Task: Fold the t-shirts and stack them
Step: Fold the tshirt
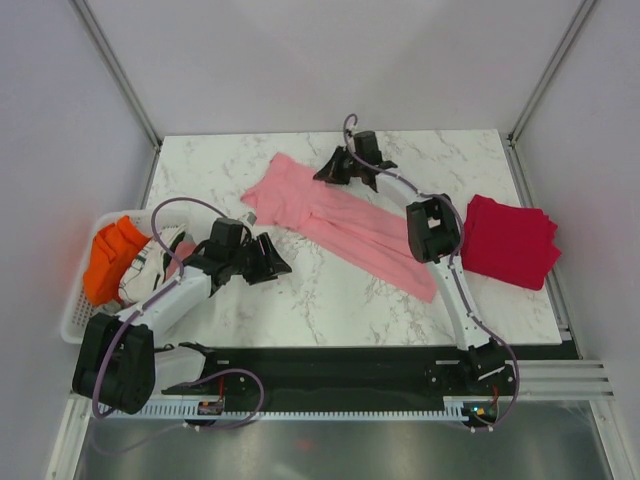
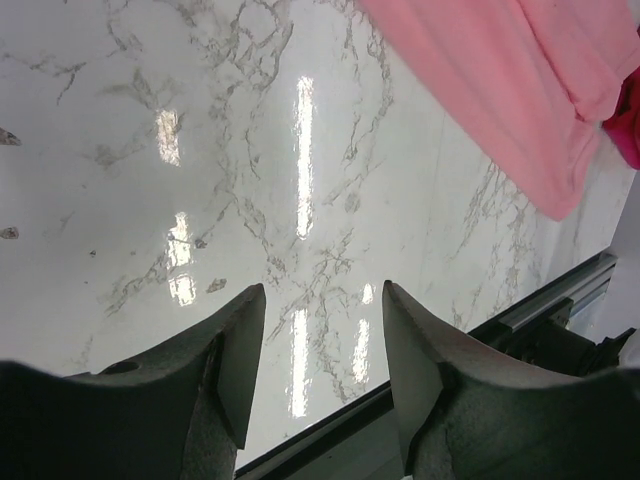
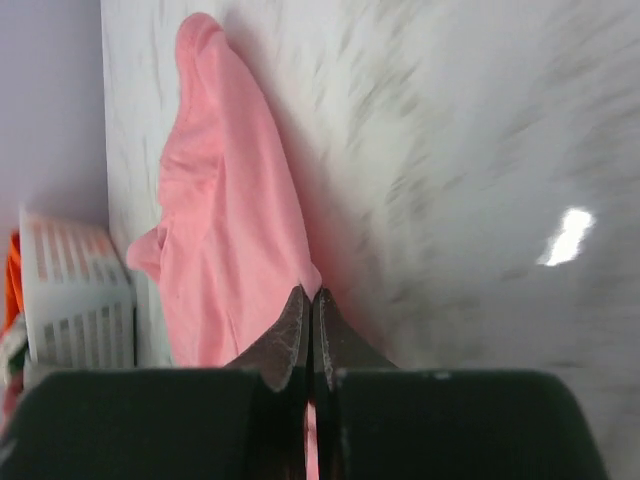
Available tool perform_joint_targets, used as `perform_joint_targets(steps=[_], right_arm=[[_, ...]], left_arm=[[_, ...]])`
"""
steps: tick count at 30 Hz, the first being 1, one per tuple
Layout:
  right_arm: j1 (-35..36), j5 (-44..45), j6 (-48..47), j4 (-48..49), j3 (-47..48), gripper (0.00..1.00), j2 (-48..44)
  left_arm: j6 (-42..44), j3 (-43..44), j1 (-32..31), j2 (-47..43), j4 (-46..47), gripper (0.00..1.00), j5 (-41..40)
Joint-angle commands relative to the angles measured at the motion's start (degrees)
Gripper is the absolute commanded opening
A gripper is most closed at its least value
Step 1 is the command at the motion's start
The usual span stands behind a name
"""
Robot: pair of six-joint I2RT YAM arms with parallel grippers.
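The light pink t-shirt [image 1: 340, 225] lies in a long diagonal strip across the middle of the marble table [image 1: 330, 300]. My right gripper [image 1: 327, 174] is at its far edge, shut on a pinch of the pink cloth [image 3: 225, 220]; in the right wrist view the right gripper [image 3: 310, 296] has a sliver of pink between its closed jaws. The crimson red t-shirt [image 1: 508, 240] rests folded at the right side. My left gripper [image 1: 280, 262] hovers open and empty over bare table, left of the pink shirt. In the left wrist view the left gripper [image 2: 322, 300] has the pink t-shirt [image 2: 500, 90] ahead of it.
A white basket [image 1: 80, 310] holding orange cloth [image 1: 110, 255] and other garments stands at the table's left edge, also seen as the basket [image 3: 75, 290] in the right wrist view. A black rail [image 1: 350, 360] runs along the near edge. White walls enclose the table.
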Motion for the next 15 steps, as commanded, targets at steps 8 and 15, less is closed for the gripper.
perform_joint_targets(steps=[8, 15], right_arm=[[-11.55, 12.47, 4.51, 8.43, 2.16, 0.80, -3.82], [-11.12, 22.29, -12.45, -1.32, -18.40, 0.82, -29.53]], left_arm=[[-1.66, 2.28, -0.26, 4.53, 5.60, 0.61, 1.29], [-0.96, 4.57, 0.00, 5.59, 5.52, 0.63, 1.73]])
